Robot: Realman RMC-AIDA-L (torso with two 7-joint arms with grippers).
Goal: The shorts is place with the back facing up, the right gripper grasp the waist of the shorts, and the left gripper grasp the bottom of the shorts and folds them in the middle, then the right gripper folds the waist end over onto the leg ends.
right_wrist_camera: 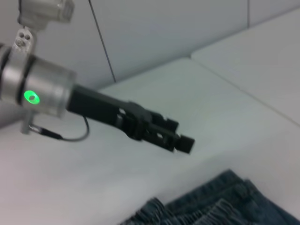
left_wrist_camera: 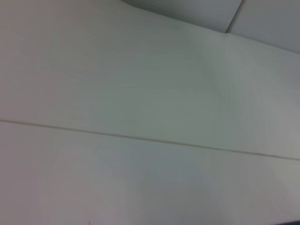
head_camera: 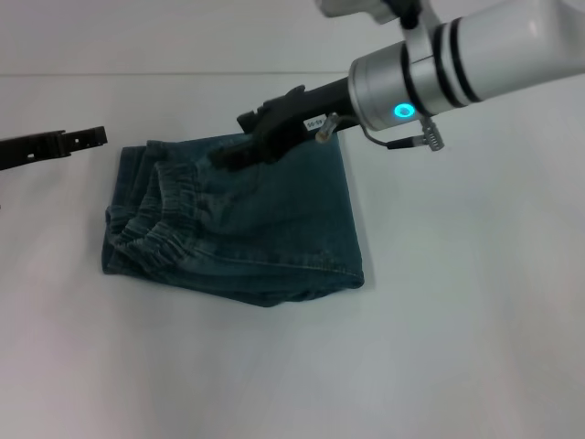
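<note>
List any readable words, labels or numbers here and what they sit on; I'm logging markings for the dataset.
Small white label on the right end effector: characters there, too small to read.
Shorts: no text visible.
Left end effector: no markings visible.
Table: none.

white table (head_camera: 475, 347) bare on the near side and to the right of the folded shorts (head_camera: 247, 229); wide room there for a gripper. right gripper (head_camera: 228, 154) and its arm hang over the shorts' far edge, blocking approach from the far right. left gripper (head_camera: 87, 137) sits off the far left corner, apart from the cloth, with a narrow gap between.
</note>
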